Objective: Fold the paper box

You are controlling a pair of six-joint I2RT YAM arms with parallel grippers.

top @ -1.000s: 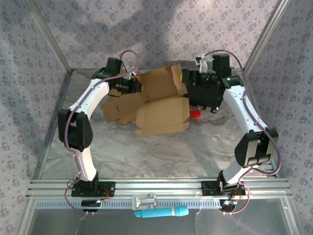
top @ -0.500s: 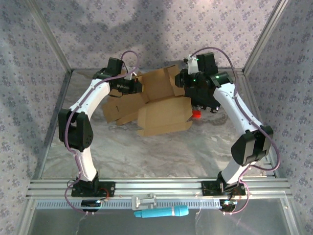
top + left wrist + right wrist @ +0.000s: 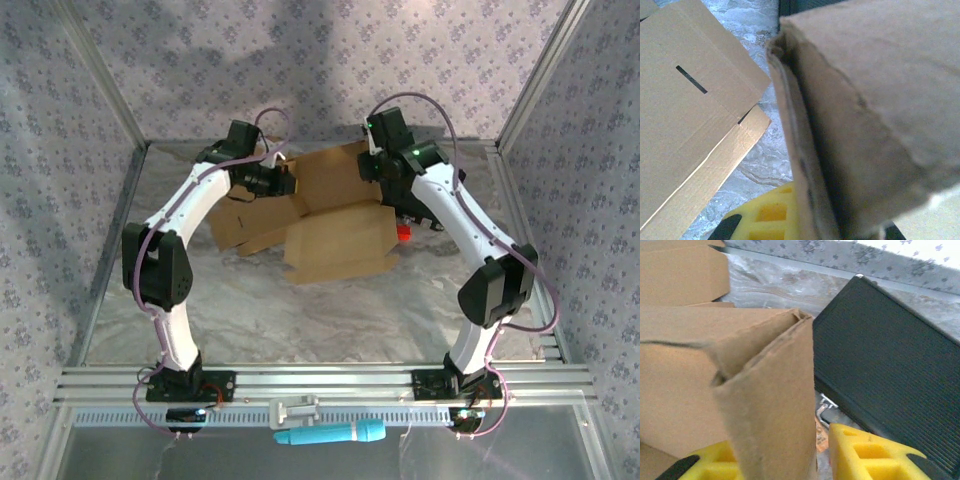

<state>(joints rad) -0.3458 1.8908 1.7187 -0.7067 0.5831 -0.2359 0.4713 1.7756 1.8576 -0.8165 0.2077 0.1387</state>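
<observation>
Two arms reach inward over the far half of the surface (image 3: 300,310), meeting at the paper box (image 3: 340,245).

- Paper box: brown cardboard, partly open, sitting on the surface at centre-far. Its wide panel lies flat toward the near side and its rear flaps are raised between the two arms.
- Left tool (image 3: 287,184): at the box's upper left flap. In the left wrist view a raised cardboard edge runs straight down into the grip beside one yellow finger (image 3: 762,220). Pressed together, pinching that flap.
- Right tool (image 3: 372,168): at the box's upper right corner. In the right wrist view its yellow fingers (image 3: 867,455) straddle a folded upright flap. The finger on the right of that view stands just apart from the cardboard, so the tool is spread, not clamped.
- Flat slotted cardboard panel (image 3: 690,125): lies on the surface left of the box. Cannot tell whether it is joined to the box.
- Black ribbed case (image 3: 890,370): just behind and right of the box, under the right arm.
- Small red item (image 3: 404,233): beside the box's right edge.
- Teal tube (image 3: 330,434): on the near rail, well apart from the box.
</observation>
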